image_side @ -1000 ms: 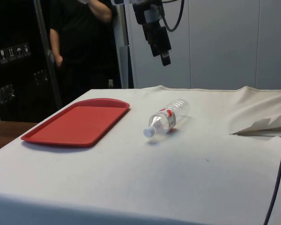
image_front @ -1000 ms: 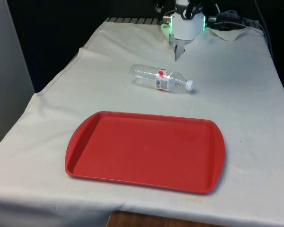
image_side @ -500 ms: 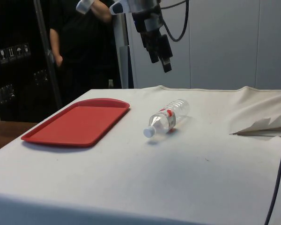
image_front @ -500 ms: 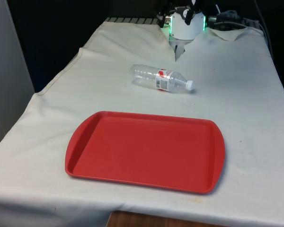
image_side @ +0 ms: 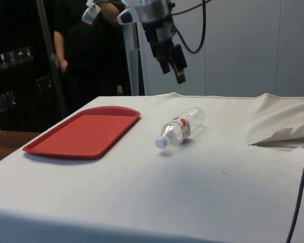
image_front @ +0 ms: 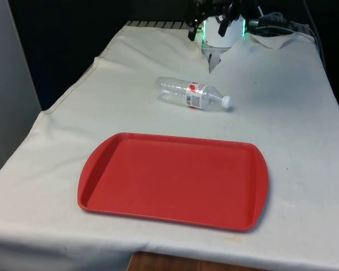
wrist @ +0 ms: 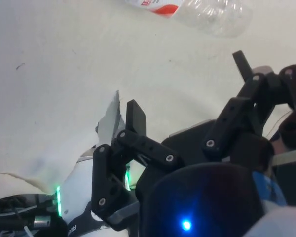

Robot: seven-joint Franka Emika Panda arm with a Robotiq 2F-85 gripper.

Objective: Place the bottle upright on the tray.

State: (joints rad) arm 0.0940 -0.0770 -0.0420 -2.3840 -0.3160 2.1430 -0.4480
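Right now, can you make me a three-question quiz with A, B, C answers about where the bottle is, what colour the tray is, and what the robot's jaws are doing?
1. Where is the bottle?
A. on the tray
B. on the cloth
C. in the jaws

2. What colour is the tray?
A. red
B. blue
C. green

3. How is the bottle?
A. standing up
B. lying on its side
C. hanging in the air

Answers:
1 B, it rests on the white cloth beyond the tray.
2 A, the front and side views both show red.
3 B, it lies flat with its white cap sideways, while the gripper hangs above with open, empty jaws.
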